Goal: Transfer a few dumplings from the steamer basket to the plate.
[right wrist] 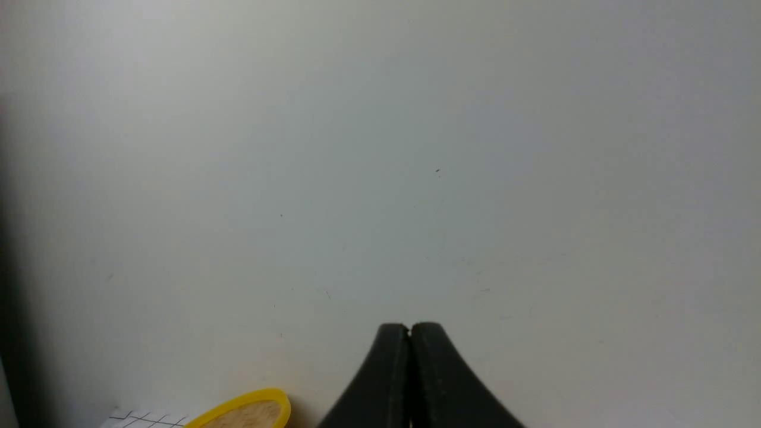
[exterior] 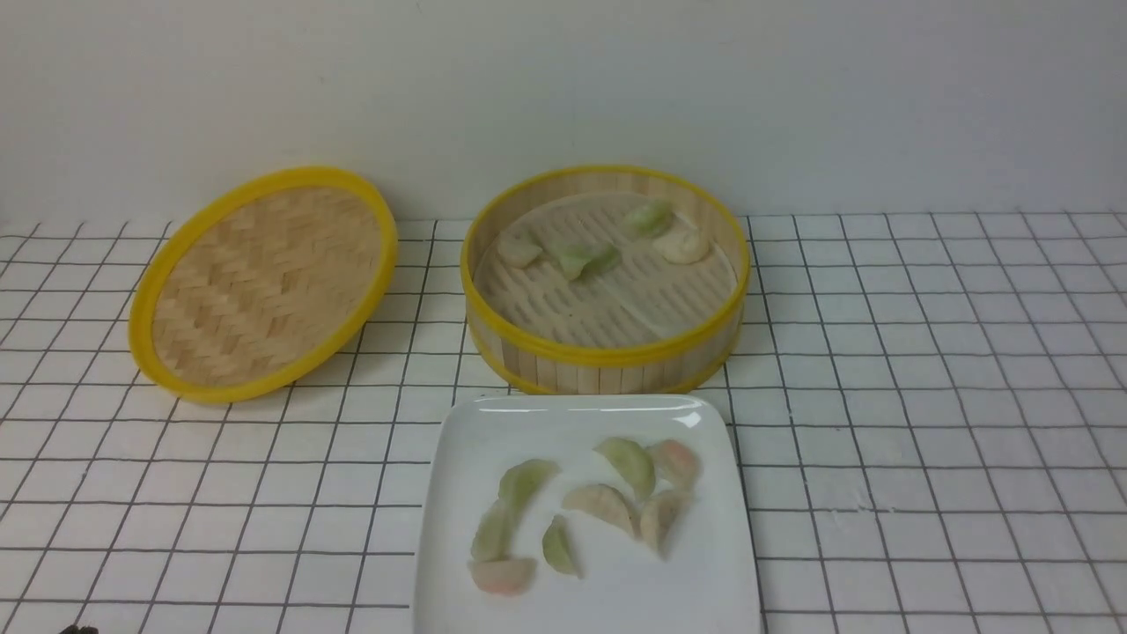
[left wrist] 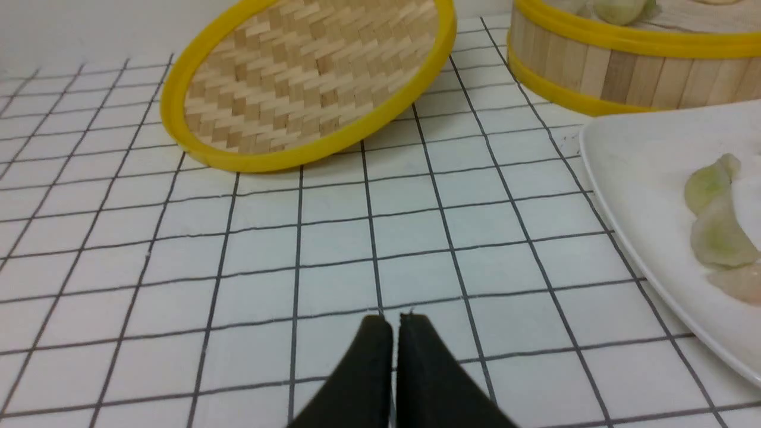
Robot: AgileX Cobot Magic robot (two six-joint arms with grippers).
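The steamer basket stands at the back centre with several dumplings on its slatted floor. The white plate lies in front of it and holds several dumplings, pale green, whitish and pinkish. Neither gripper shows in the front view. In the left wrist view my left gripper is shut and empty, low over the tiled table, left of the plate and its dumplings; the basket is beyond. In the right wrist view my right gripper is shut and empty, facing the bare wall.
The flat woven yellow-rimmed lid leans tilted at the back left; it also shows in the left wrist view and its edge shows in the right wrist view. A white wall stands right behind the basket. The table is white with a black grid.
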